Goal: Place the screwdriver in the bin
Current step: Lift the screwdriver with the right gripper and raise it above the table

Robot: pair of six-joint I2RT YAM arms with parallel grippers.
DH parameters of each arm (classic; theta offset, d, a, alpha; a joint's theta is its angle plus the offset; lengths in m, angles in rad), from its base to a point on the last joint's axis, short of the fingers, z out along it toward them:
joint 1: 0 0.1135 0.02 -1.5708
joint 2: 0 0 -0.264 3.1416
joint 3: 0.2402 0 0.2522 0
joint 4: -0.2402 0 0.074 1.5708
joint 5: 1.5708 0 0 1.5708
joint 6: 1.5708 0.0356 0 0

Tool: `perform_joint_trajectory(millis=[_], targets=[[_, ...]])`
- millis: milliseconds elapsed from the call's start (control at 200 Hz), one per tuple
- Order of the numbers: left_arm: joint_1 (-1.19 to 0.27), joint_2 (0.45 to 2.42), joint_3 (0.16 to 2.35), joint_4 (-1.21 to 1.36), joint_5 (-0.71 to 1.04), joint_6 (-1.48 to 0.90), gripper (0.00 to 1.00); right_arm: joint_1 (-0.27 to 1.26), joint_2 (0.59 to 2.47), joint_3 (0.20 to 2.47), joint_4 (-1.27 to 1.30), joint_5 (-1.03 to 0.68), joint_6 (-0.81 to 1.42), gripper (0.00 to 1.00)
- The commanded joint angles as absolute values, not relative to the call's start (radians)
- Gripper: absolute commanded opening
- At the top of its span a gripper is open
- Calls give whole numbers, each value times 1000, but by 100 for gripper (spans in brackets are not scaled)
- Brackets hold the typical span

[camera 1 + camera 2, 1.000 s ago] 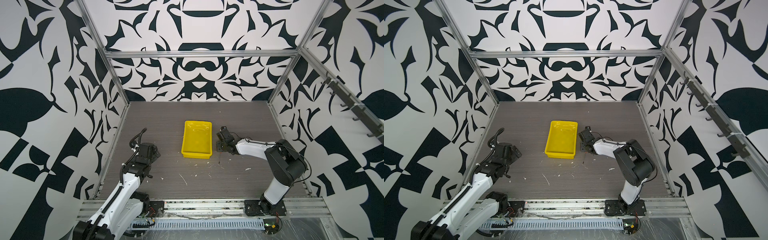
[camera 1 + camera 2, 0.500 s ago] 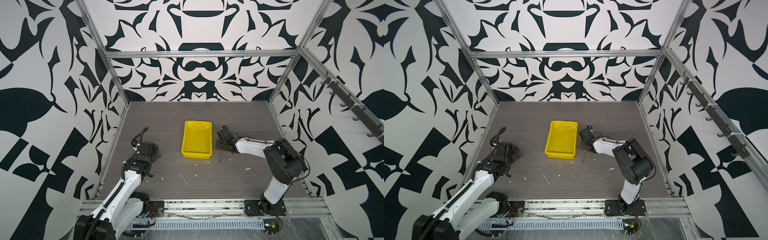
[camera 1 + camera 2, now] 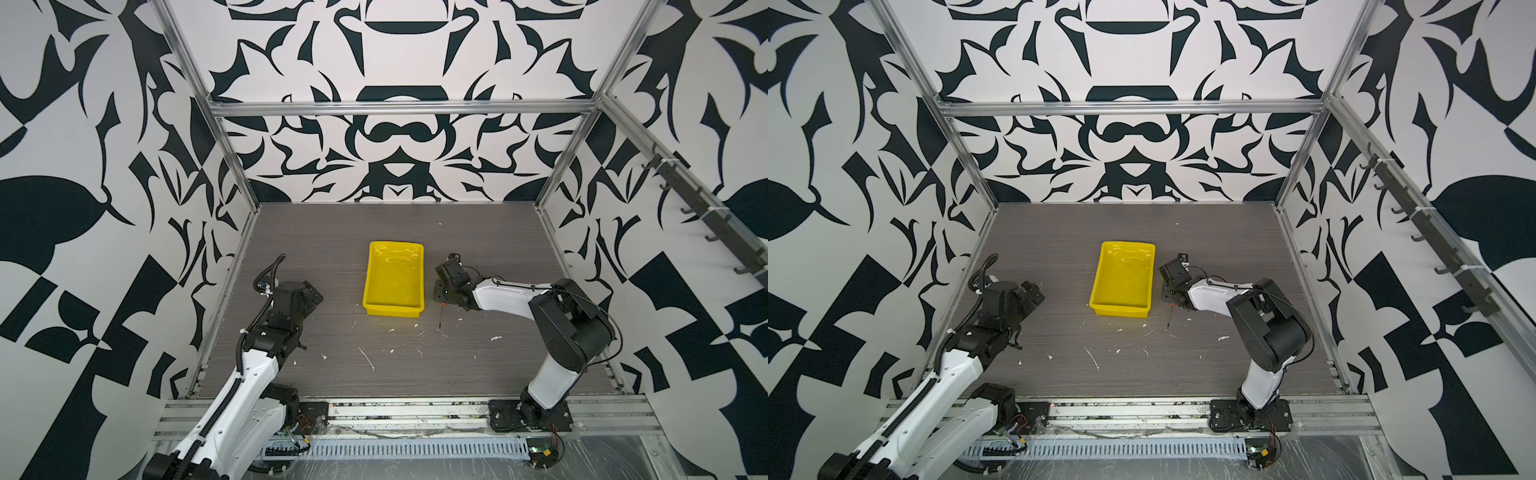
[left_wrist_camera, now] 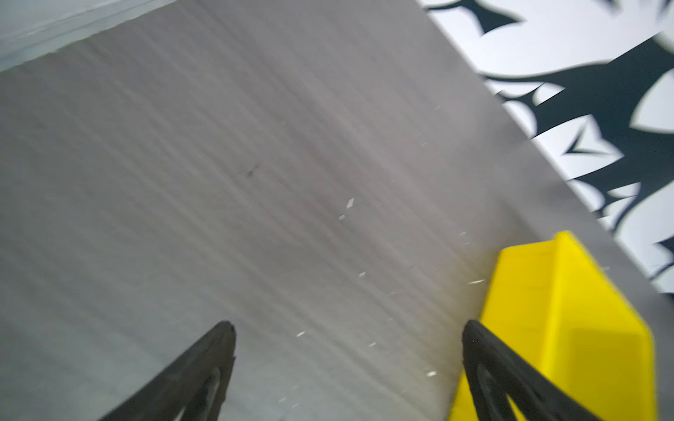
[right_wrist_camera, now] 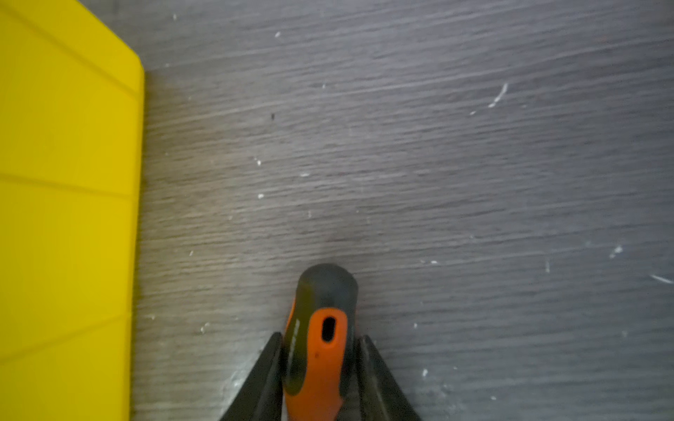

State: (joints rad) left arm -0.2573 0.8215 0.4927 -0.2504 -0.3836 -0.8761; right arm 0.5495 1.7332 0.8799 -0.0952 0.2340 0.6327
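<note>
The yellow bin stands mid-table with nothing in it. Just right of its front corner, my right gripper is shut on the screwdriver. In the right wrist view both fingers press the orange handle, and the black cap end sticks out past my right gripper. The thin shaft points toward the table's front. The bin's side wall is close by. My left gripper is open and holds nothing, left of the bin.
White debris flecks lie scattered on the dark wood-grain table in front of the bin. Patterned walls with metal frame posts enclose the table on three sides. The arm bases sit on the rail along the front edge.
My left arm has shifted slightly toward the back and the bin; its wrist view is blurred. My right gripper has stayed beside the bin's front right corner with the screwdriver.
</note>
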Motion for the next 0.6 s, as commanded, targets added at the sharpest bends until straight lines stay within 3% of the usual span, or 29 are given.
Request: perform_joint_trajectory(millis=[0, 160, 295, 595], targets=[[-257, 885, 502, -12, -373, -917, 100, 550, 1741, 854, -180, 254, 697, 38], [-257, 981, 555, 57, -346, -832, 100, 580, 1716, 793, -204, 285, 781, 29], [-258, 1027, 484, 174, -324, -850, 100, 594, 1688, 771, -289, 304, 831, 6], [-241, 1063, 554, 108, -284, -816, 100, 600, 1522, 947, -548, 408, 802, 5]])
